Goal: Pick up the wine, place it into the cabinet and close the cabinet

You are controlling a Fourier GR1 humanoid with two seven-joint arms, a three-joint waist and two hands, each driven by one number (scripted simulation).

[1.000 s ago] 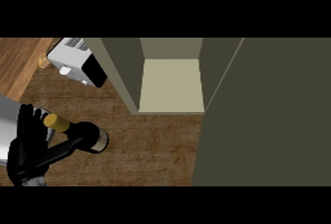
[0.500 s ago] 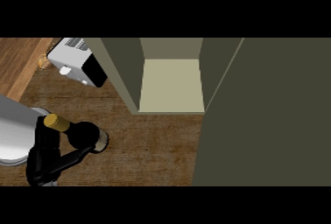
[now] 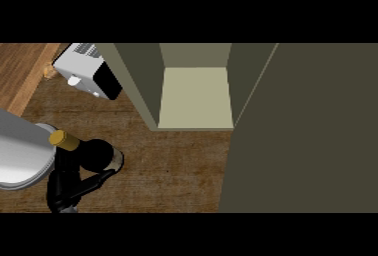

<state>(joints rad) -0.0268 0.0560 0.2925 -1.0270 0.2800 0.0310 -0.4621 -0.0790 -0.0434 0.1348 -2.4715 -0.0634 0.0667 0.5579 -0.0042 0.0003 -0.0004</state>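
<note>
The wine, a dark glass bottle with a gold-capped neck (image 3: 96,155), stands on the brown counter (image 3: 177,165) at lower left, with the left hand (image 3: 70,187) and its black fingers open beside it. Just beside is the grey forearm (image 3: 18,150). Well apart, the olive cabinet (image 3: 196,95) stands open, beside a white toaster (image 3: 88,75).

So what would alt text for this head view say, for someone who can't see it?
Seen from above, the robot's left hand holds its black fingers open beside a dark wine bottle with a gold cap on a brown counter. An open cabinet stands ahead, a white appliance behind.
</note>
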